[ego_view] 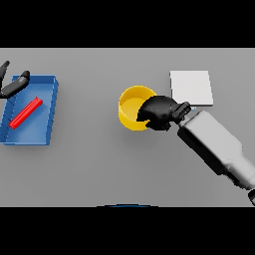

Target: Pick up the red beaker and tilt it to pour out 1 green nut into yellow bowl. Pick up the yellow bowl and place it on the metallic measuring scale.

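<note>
At the far left my left hand (14, 84) rests with straight fingers over the corner of the blue tray (49, 87). In this tray lies 1 red beaker (26, 113), on its side. In the middle stands the yellow bowl (130, 105); my right hand (158, 112) curls its fingers around the bowl's right rim. Just beyond, to the right, sits the metallic scale (191, 87).

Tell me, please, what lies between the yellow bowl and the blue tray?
Nothing: in the head view, only bare grey table separates the yellow bowl from the blue tray.
</note>
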